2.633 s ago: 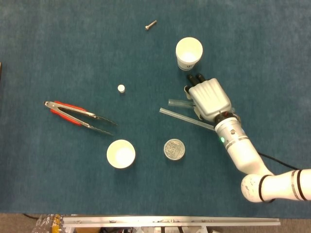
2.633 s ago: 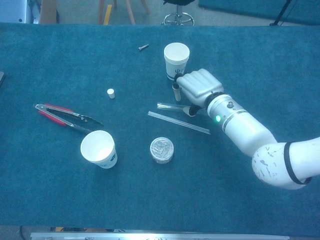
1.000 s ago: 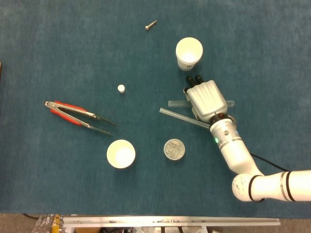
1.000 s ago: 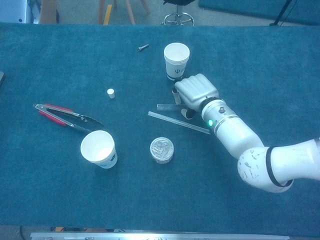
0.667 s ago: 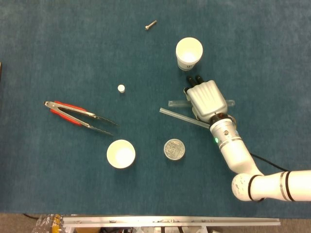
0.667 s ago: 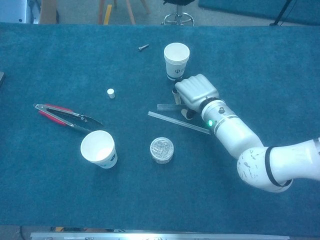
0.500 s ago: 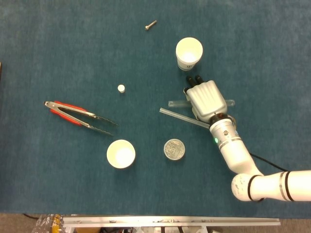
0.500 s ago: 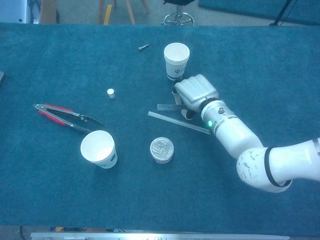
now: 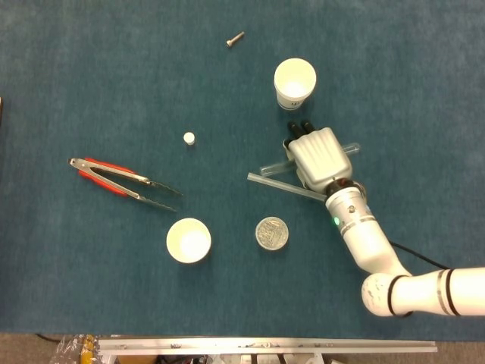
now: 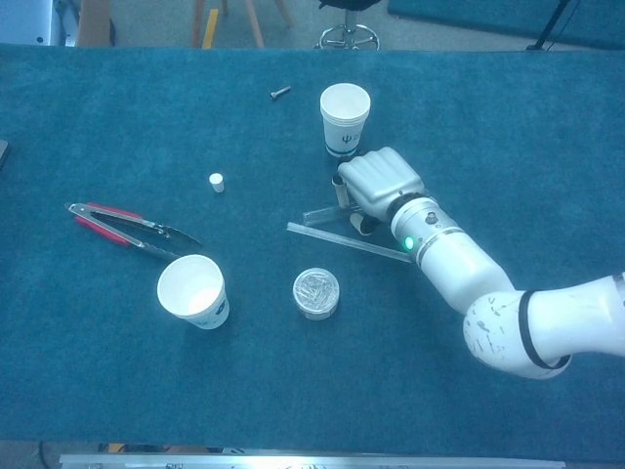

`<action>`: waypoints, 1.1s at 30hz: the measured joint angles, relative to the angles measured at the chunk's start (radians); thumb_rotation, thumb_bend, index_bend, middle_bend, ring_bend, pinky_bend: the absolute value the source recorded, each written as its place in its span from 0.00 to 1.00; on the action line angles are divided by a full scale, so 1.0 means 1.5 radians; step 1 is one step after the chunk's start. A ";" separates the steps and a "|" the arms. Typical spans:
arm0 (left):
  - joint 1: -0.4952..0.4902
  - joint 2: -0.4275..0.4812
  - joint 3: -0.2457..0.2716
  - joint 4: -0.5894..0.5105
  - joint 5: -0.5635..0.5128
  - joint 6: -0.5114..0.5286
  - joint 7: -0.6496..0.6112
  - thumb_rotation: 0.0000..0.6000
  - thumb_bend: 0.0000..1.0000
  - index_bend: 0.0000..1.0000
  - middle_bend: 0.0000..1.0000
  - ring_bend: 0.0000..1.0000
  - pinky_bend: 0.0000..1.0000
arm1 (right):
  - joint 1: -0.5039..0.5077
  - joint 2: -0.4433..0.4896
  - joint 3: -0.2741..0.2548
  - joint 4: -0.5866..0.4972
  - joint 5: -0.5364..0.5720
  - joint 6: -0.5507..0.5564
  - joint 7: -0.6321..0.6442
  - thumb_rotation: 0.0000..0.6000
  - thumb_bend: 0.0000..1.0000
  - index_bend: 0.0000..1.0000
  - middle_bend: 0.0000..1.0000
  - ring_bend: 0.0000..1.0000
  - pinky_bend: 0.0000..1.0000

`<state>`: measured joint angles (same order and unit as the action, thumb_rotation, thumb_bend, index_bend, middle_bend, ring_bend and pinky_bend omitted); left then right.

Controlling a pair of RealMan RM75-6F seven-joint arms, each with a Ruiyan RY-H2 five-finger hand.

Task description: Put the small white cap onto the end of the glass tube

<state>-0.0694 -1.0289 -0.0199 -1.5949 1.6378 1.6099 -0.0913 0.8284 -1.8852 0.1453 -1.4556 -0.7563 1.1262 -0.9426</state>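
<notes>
Right hand (image 9: 321, 154) down over glass tube (image 9: 271, 168), fingers (image 10: 344, 190) curled around it; white cap (image 9: 189, 138) well apart on surface (image 9: 91, 83).

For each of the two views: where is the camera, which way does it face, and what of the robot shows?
Head view: high above, facing straight down on the table; right arm and right hand over the glass tube.
Chest view: lower, at the near edge, tilted forward; same right hand; chair legs beyond.
Shared: white cap, tongs, both cups.

R hand (image 9: 322, 155) palm-down, fingers curled under; L arm out of view.
</notes>
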 measured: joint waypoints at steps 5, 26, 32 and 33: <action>0.000 0.000 -0.002 0.000 -0.004 0.000 -0.003 1.00 0.33 0.20 0.05 0.00 0.05 | -0.010 0.033 0.010 -0.046 -0.012 0.007 0.029 1.00 0.42 0.61 0.23 0.19 0.53; -0.106 0.063 -0.018 -0.077 0.001 -0.154 0.029 1.00 0.33 0.20 0.06 0.00 0.05 | -0.091 0.307 0.067 -0.299 -0.066 -0.023 0.294 1.00 0.42 0.65 0.25 0.19 0.53; -0.154 0.058 -0.029 -0.093 -0.009 -0.219 0.014 1.00 0.33 0.21 0.07 0.00 0.05 | -0.113 0.384 0.079 -0.333 -0.098 -0.038 0.368 1.00 0.42 0.65 0.25 0.19 0.53; -0.165 0.056 -0.032 -0.095 -0.013 -0.234 0.011 1.00 0.33 0.22 0.07 0.00 0.05 | -0.116 0.398 0.082 -0.340 -0.103 -0.040 0.377 1.00 0.42 0.65 0.25 0.19 0.53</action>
<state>-0.3165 -0.9444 -0.0677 -1.7380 1.6177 1.2589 -0.0742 0.6544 -1.2881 0.2681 -1.9655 -0.9108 1.0668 -0.3767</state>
